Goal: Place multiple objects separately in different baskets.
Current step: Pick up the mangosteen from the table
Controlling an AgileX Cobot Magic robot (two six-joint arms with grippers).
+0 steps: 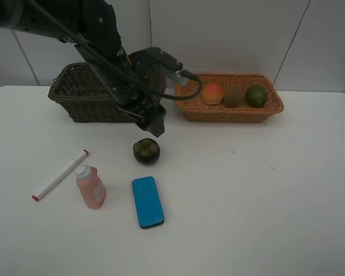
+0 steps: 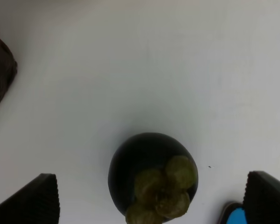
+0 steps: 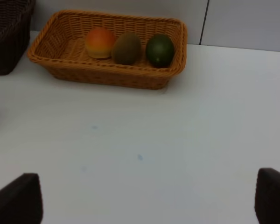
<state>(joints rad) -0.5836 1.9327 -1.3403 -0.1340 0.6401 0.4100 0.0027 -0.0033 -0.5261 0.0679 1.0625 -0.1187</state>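
Note:
A dark mangosteen (image 1: 146, 150) with a green calyx sits on the white table. My left gripper (image 1: 155, 126) hangs just above and behind it, open. In the left wrist view the mangosteen (image 2: 151, 179) lies between the spread fingertips (image 2: 35, 200) of the left gripper (image 2: 151, 199), untouched. The light orange basket (image 1: 230, 113) holds an orange-red fruit (image 1: 213, 94), a brown kiwi (image 1: 233, 96) and a green fruit (image 1: 256, 95). My right gripper (image 3: 144, 200) stands open over bare table, well short of that basket (image 3: 107, 77). The dark brown basket (image 1: 75, 95) stands at the back left.
A white red-tipped marker (image 1: 60, 175), a pink bottle (image 1: 90, 187) and a flat blue block (image 1: 147, 201) lie in front of the mangosteen. The left arm's cable loops in front of the light basket's left end. The blue block's corner (image 2: 235, 215) shows beside one left finger.

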